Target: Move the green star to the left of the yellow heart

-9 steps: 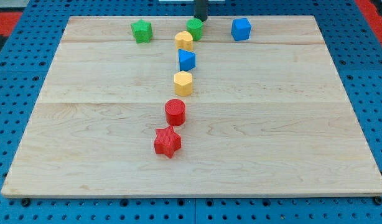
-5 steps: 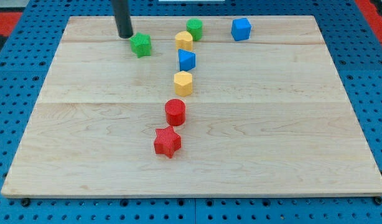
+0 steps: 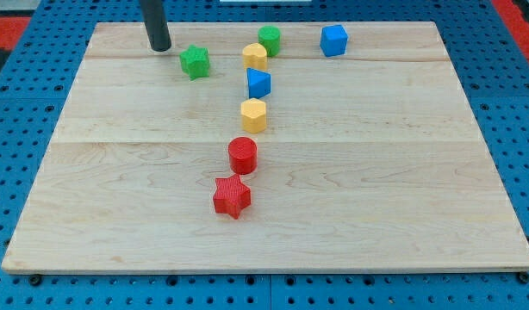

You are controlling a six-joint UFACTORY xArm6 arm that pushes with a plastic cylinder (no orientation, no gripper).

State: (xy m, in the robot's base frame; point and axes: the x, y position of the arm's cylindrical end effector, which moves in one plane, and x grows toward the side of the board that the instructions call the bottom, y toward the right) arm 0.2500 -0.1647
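The green star sits near the view's top, left of the yellow heart, with a gap between them. A green cylinder touches the heart's upper right. My tip is on the board up and to the left of the green star, a short gap away and not touching it.
A blue triangular block, a yellow hexagon, a red cylinder and a red star run down the middle below the heart. A blue cube sits at the top right. The wooden board lies on a blue pegboard.
My tip went from beside the green cylinder to the green star's upper left, pushed the star down a little, then drew back to the left.
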